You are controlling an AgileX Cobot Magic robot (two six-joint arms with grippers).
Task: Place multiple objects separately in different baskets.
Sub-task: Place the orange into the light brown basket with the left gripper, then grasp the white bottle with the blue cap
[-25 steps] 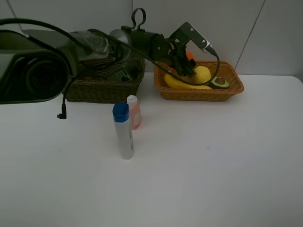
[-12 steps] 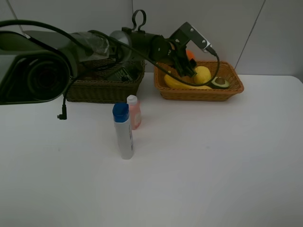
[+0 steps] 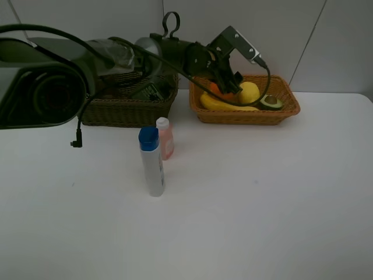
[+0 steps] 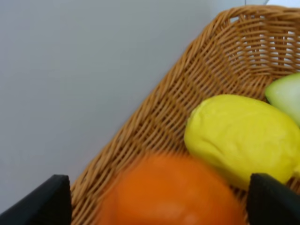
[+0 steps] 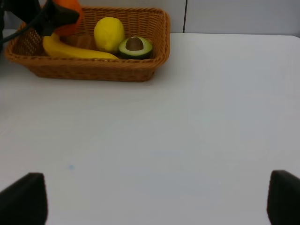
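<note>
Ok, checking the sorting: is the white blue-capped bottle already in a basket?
No, the white blue-capped bottle stands upright on the table, beside the small pink bottle.

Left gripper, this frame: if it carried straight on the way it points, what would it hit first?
Most likely the orange, blurred right ahead between the open jaws of the left gripper, with the weave of the orange-tan basket behind it. The lemon lies off to one side. Depth is unclear.

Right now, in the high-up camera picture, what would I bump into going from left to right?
dark basket → white blue-capped bottle → orange → lemon → halved avocado
</note>
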